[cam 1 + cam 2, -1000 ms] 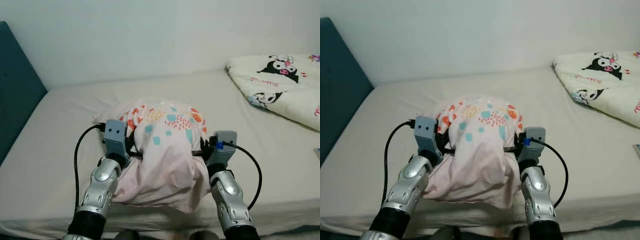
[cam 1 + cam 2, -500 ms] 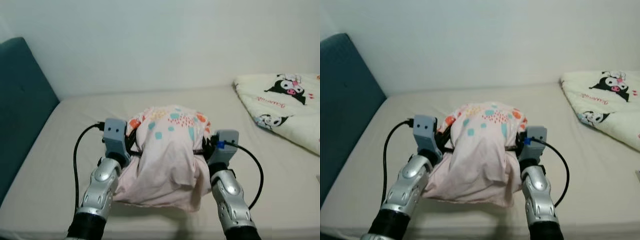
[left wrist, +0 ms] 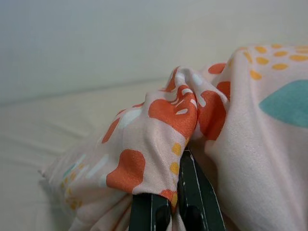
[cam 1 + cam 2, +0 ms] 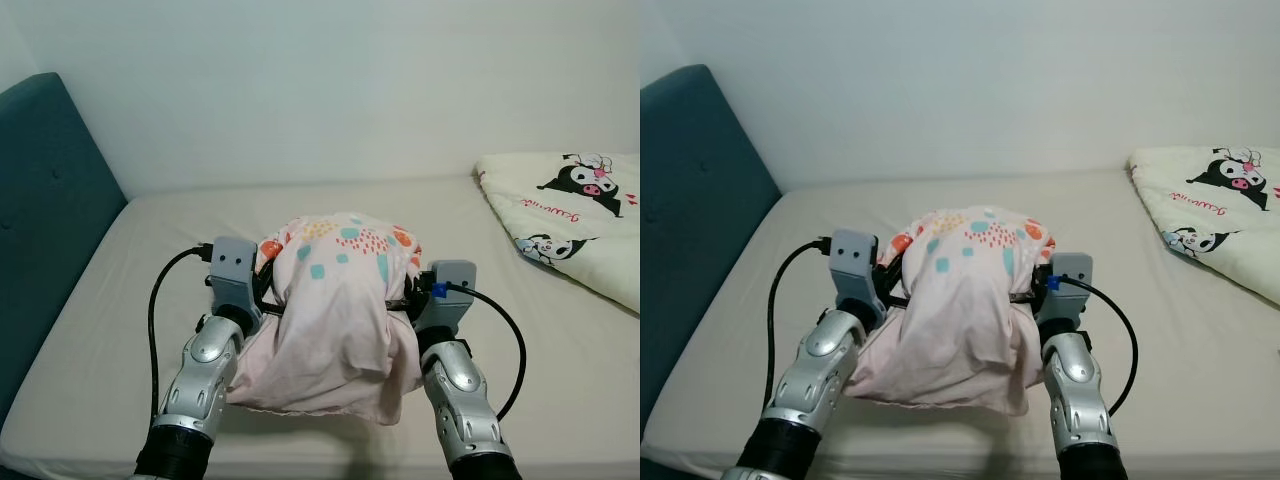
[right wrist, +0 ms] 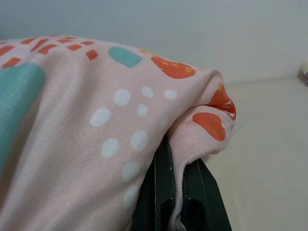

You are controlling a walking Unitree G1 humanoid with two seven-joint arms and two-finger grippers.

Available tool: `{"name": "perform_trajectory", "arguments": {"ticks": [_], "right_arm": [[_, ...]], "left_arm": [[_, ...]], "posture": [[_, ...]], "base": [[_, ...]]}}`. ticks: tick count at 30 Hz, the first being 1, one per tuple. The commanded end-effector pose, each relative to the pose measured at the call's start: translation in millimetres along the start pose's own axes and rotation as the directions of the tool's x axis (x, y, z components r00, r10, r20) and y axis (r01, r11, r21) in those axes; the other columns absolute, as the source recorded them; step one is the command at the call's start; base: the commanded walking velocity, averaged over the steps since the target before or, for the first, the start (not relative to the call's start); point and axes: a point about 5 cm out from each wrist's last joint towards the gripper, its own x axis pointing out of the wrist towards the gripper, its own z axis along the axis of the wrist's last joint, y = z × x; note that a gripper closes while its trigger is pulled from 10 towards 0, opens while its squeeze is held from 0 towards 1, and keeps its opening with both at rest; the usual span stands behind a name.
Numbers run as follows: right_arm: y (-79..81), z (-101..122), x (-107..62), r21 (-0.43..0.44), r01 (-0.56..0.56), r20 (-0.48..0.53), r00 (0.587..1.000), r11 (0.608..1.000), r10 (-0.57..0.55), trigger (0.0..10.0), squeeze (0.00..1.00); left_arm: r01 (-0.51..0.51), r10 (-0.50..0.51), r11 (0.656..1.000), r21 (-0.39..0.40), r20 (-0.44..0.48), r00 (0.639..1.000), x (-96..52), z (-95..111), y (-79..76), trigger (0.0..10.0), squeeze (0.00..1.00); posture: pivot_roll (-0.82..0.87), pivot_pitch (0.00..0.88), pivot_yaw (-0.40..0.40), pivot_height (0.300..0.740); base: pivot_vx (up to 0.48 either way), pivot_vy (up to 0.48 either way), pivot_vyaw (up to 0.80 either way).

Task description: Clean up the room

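Note:
A pale pink pillow (image 4: pixel 335 300) printed with orange and teal shapes is held up above the beige bed (image 4: pixel 130 300), between my two arms. My left gripper (image 4: pixel 262 296) is shut on the pillow's left side, where its black fingers (image 3: pixel 192 197) pinch a fold of the cloth. On the other side my right gripper (image 4: pixel 405 298) is shut on the pillow's right edge, with the fabric squeezed between its fingers (image 5: pixel 163 192). The pillow's lower end hangs down towards the bed's near edge.
A folded cream quilt (image 4: pixel 575 215) with black-and-white cartoon figures lies at the bed's right end. A teal padded headboard (image 4: pixel 45 210) rises along the left side. A plain white wall (image 4: pixel 320 80) stands behind the bed.
The camera view has risen and swung left, so the headboard shows more. The pillow has been lifted and gathered narrower between both grippers, which keep their hold.

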Motion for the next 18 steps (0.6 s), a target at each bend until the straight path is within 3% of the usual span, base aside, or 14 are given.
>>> {"name": "perform_trajectory", "arguments": {"ticks": [1,9,18], "right_arm": [[14.3,0.5,2.0,-0.022,-0.06,0.009,0.998,0.998,0.06,10.0,0.0],[15.2,0.1,1.7,-0.018,-0.062,0.009,0.998,0.998,0.062,10.0,0.0],[16.4,-1.4,1.6,-0.01,-0.061,0.007,0.998,0.998,0.061,10.0,0.0]], "left_arm": [[0.038,-0.04,0.999,0.021,0.066,0.997,2.5,15.2,-8.9,10.0,0.0],[0.047,-0.049,0.999,0.024,0.065,0.997,2.7,15.9,-9.0,10.0,0.0],[0.066,-0.068,0.997,0.041,0.068,0.995,2.4,16.9,-9.3,10.0,0.0]], "posture": [[0.01,0.0,0.063,0.74],[0.01,0.0,0.066,0.74],[0.01,0.0,0.071,0.74]], "base": [[0.0,0.0,0.0],[0.0,0.0,0.0],[0.0,0.36,0.0]]}}
